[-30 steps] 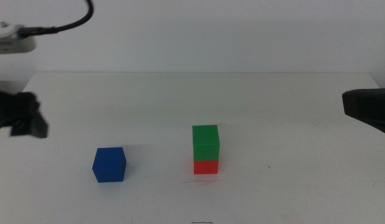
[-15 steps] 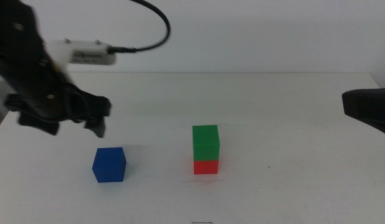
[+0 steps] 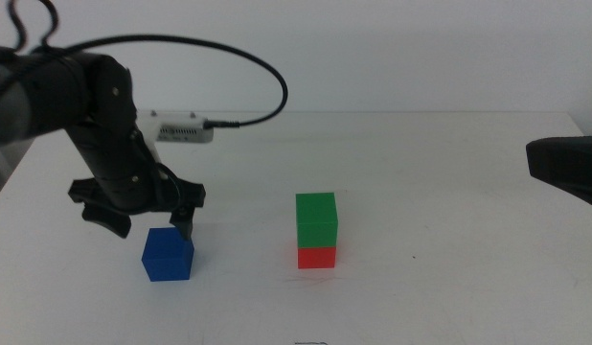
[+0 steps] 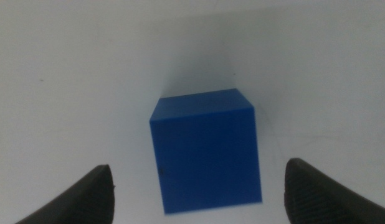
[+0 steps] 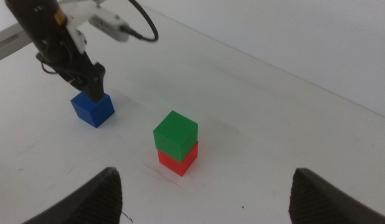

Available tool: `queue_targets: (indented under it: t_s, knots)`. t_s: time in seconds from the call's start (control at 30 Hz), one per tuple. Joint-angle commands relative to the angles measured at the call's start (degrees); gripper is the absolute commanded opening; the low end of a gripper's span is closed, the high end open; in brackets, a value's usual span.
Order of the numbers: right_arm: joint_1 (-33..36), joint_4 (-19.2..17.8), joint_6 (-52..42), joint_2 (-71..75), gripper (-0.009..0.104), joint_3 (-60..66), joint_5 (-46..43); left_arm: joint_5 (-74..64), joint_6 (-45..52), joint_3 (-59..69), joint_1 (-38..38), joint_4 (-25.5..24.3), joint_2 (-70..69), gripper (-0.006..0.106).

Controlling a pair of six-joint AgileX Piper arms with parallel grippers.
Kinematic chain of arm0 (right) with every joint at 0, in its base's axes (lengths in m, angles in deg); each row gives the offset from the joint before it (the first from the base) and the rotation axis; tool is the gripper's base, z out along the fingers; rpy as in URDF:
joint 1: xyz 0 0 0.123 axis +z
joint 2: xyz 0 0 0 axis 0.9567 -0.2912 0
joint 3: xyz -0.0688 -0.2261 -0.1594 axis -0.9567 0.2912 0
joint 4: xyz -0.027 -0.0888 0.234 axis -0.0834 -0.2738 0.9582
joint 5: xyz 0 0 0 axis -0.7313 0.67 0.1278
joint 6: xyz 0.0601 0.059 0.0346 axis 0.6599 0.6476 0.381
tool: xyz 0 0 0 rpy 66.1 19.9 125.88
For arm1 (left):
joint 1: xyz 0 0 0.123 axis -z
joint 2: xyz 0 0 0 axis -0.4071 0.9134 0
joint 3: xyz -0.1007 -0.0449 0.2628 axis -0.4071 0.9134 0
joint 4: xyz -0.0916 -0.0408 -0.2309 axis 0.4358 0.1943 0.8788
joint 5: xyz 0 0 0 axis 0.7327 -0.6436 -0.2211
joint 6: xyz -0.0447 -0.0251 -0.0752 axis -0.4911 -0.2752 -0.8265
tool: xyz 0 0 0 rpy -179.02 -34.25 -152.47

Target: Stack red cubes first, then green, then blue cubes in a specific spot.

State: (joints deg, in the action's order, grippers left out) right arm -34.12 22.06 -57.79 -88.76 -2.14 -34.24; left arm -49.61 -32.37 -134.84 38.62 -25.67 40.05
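- White tabletop (image 3: 449, 192) fills your view, running back to a pale wall behind it.
- Your blue cube (image 3: 168, 253) sits flat on that surface on the left side of the middle view, well apart from the other two cubes and touching neither.
- Your left gripper (image 3: 143, 225) hangs just over the blue cube, with its jaws spread wide; one dark fingertip (image 3: 184, 226) reaches down beside the cube's upper right corner, the other lies out to the cube's left.
- From the left wrist camera you see the blue cube (image 4: 206, 149) centred between the two jaws, with clear white table on both sides of it, so nothing is gripping it.
- Your green cube (image 3: 316, 219) rests squarely on top of the red cube (image 3: 316, 257), to the right of the blue one and near the middle of the table; only the lower part of the red cube shows beneath it.
- A white unit with a black cable (image 3: 248, 72) rides on the left arm, and the cable loops up over the table.
- Your right gripper (image 5: 205, 193) waits off at the right edge, jaws held far apart, looking across at the two-cube stack and the left arm.
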Motion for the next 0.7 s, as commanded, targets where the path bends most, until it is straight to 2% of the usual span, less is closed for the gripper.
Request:
queue_targets:
  t_s: [0.0,0.37,0.67]
  knots:
    - [-0.4,-0.8,-0.9,0.3,0.092,-1.3,-3.9,1.4,0.1,-1.6,0.3,0.3,-0.9,0.094]
    - [-0.4,-0.8,-0.9,0.3,0.092,-1.3,-3.9,4.7,0.8,-1.6,0.3,0.3,3.5,0.093]
    - [-0.4,-0.8,-0.9,0.3,0.092,-1.3,-3.9,5.6,0.8,-1.6,0.3,0.9,5.6,0.078]
